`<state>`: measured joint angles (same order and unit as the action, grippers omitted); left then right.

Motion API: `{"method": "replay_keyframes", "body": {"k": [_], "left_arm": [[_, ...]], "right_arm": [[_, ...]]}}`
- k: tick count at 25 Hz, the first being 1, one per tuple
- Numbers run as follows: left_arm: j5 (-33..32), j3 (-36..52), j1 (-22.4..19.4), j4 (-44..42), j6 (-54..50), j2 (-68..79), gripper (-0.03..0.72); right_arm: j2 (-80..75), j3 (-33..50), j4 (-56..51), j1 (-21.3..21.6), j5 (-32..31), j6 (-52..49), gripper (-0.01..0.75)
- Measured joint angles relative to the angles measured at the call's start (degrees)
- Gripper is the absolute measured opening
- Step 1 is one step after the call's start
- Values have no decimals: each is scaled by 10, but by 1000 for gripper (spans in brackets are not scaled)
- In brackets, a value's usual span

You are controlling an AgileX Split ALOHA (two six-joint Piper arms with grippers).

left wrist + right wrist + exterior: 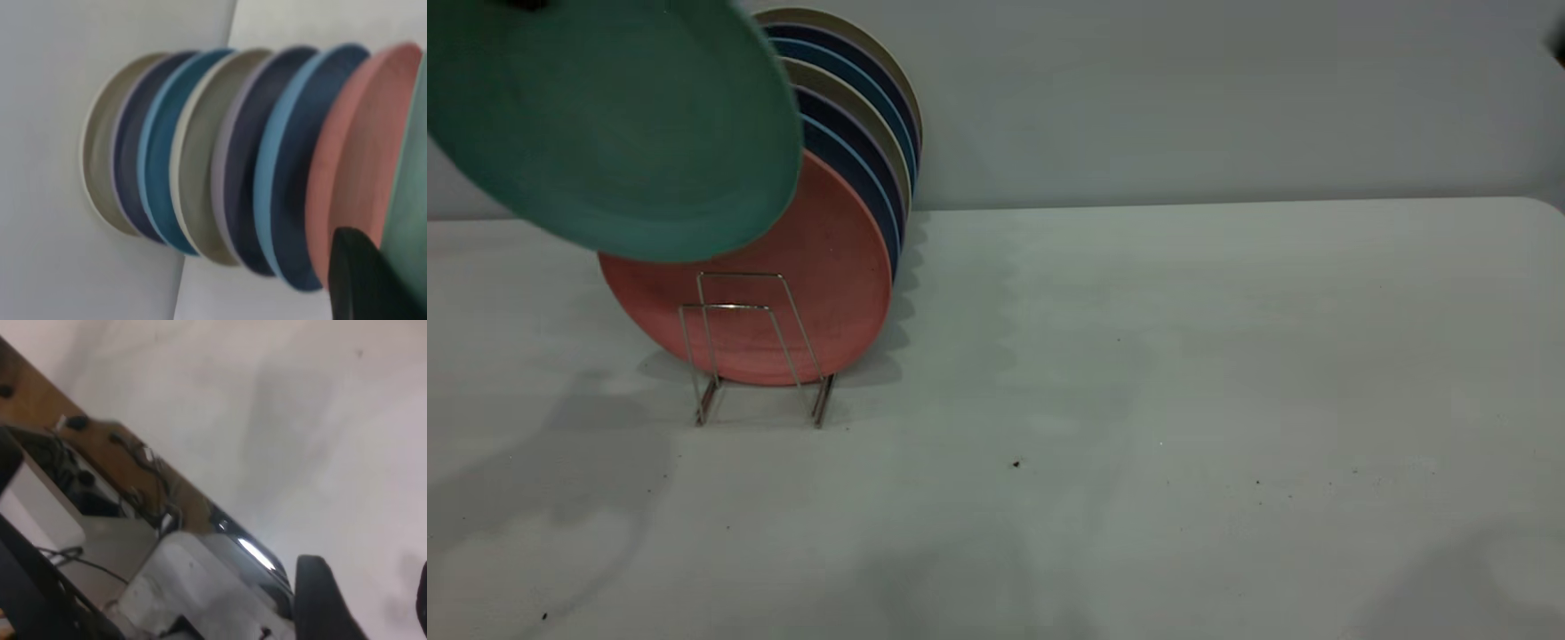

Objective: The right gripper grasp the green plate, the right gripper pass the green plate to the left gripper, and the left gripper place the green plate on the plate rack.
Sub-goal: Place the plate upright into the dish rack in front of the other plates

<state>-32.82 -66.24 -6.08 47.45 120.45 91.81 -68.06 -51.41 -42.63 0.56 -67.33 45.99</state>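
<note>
The green plate [605, 124] hangs tilted in the air at the upper left, above and in front of the plate rack [749, 307], and covers the top of the salmon-pink plate [827, 267]. In the left wrist view its rim [408, 200] runs beside one black finger [360, 280] of my left gripper [377, 250], which is shut on the plate; the other finger is hidden behind it. My right gripper [370, 587] is away from the plate over bare table, open with nothing between its fingers.
Several plates, dark blue [854, 169], light blue and beige, stand in a row in the rack behind the pink one. Two empty wire loops stand at the rack's near end. The white table [1138, 400] stretches to the right; a wall is behind.
</note>
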Motion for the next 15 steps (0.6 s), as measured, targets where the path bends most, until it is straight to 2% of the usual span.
{"method": "replay_keyframes", "body": {"k": [6,10,15], "left_arm": [[34,0,11,-50,0,12,95],[69,0,48,-90,0,13,95],[62,0,66,-100,0,29,95]], "right_arm": [[136,123,46,0,62,-11,370],[208,179,60,0,81,-33,370],[278,226,77,0,86,-58,370]]}}
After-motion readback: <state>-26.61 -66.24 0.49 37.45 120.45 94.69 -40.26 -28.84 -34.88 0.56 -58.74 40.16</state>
